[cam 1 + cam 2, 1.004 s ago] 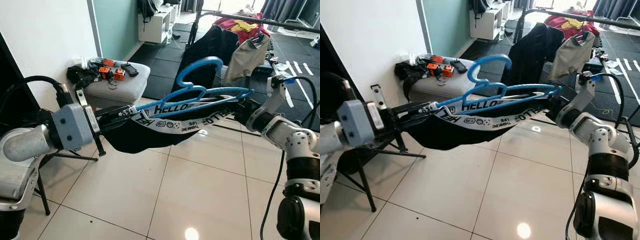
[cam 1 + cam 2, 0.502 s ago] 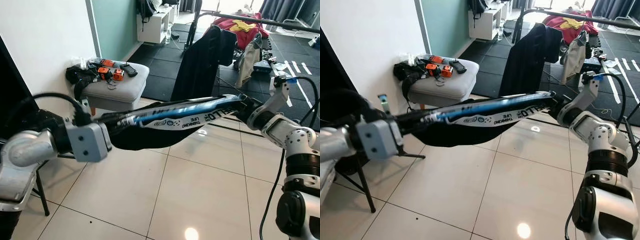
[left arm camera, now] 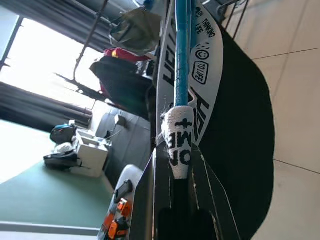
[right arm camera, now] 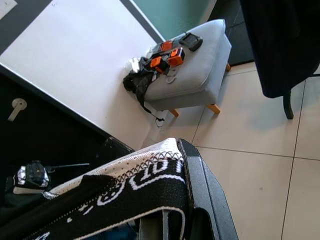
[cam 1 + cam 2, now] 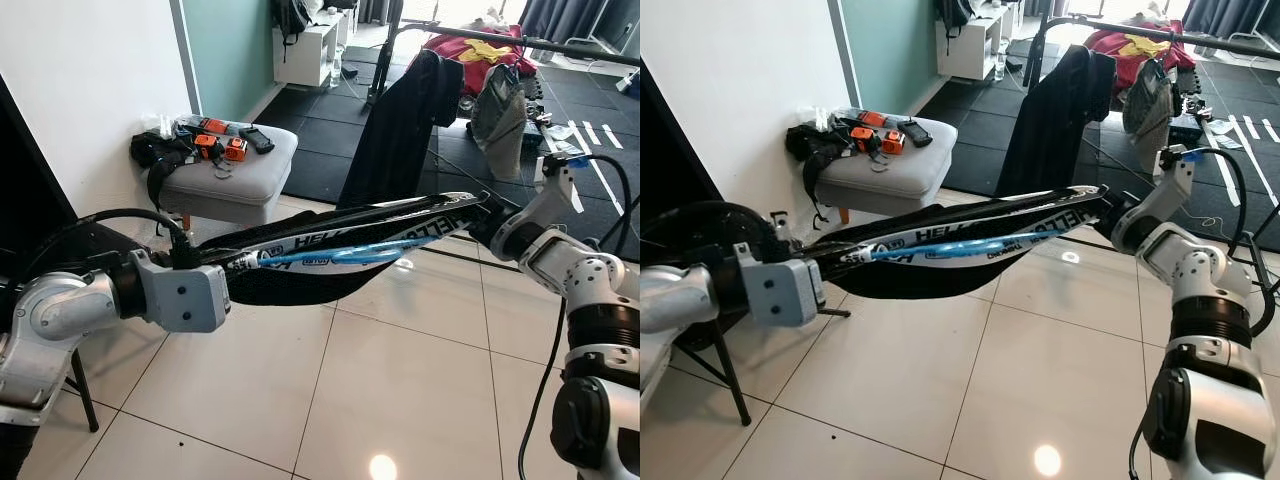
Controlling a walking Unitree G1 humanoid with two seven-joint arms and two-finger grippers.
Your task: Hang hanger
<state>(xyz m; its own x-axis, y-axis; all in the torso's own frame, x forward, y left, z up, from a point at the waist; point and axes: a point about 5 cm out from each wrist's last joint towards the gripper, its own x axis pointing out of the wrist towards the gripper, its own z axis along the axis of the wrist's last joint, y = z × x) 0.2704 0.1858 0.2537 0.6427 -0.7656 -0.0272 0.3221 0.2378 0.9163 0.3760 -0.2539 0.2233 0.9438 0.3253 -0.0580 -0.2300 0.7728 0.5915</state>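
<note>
Two grippers hold a black garment with white lettering stretched between them over the tiled floor (image 5: 400,380), the left one also holding a blue hanger. Left eye view: left gripper (image 5: 235,262) pinches the hanger's near end, right gripper (image 5: 480,212) has the garment's waistband. Grey stool (image 5: 235,165) with orange-black gadgets sits by the white wall; a clothes rail with a dark hanging coat (image 5: 400,120) stands behind.

Right eye view: same layout, hanger well short of the rail.

Left wrist view: fingers (image 3: 155,200) pressed on the hanger's cloth-wrapped tip, blue bar running away from them.

Right wrist view: fingers (image 4: 200,185) clamped on the lettered fabric edge; stool and wall beyond.
</note>
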